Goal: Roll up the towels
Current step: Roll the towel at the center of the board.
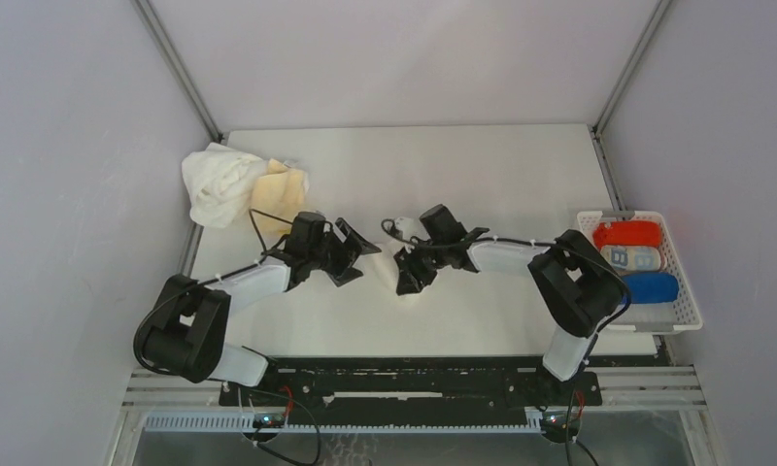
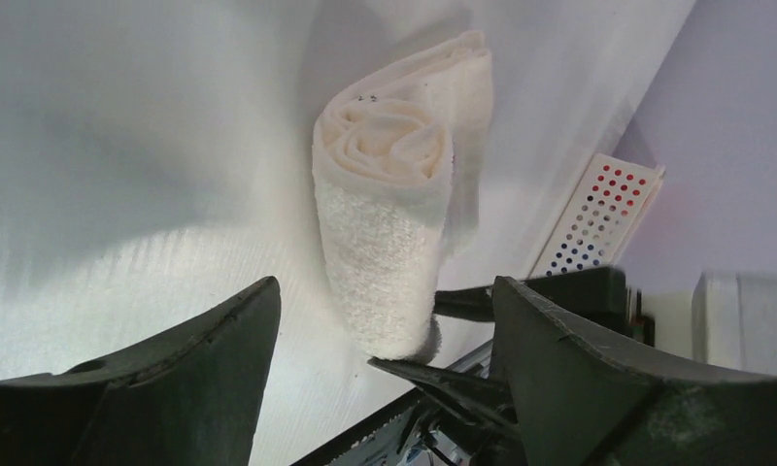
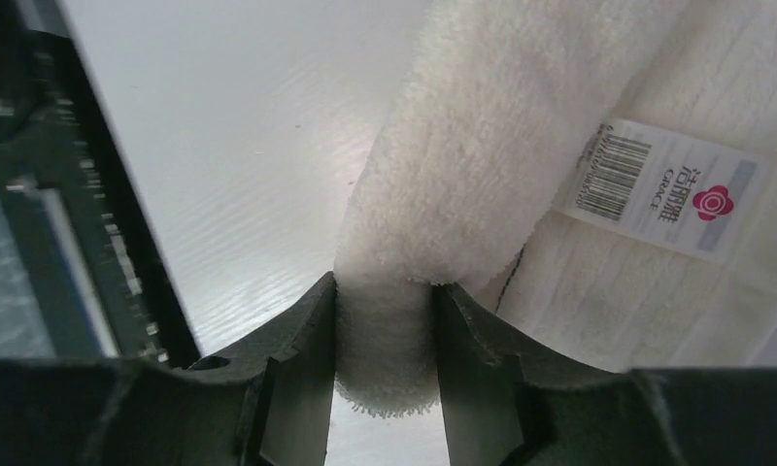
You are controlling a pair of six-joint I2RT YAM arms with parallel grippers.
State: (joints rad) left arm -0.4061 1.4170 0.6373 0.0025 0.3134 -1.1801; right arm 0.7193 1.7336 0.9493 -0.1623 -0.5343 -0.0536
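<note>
A white towel [image 2: 385,223], rolled into a tight cylinder, lies on the white table between my two grippers. In the left wrist view its spiral end faces the camera. My left gripper [image 2: 385,291] is open, its fingers [image 2: 219,359] spread wide on either side of the roll's near end and not touching it. My right gripper [image 3: 385,291] is shut on one end of this white towel [image 3: 501,126], whose label [image 3: 666,189] shows beside the roll. From above, the left gripper [image 1: 358,260] and the right gripper [image 1: 409,272] face each other at mid-table.
Loose white [image 1: 219,184] and cream [image 1: 280,190] towels are piled at the back left corner. A white slatted basket [image 1: 691,311] at the right edge holds rolled red [image 1: 627,233], light-blue patterned [image 1: 629,257] and royal blue [image 1: 649,287] towels.
</note>
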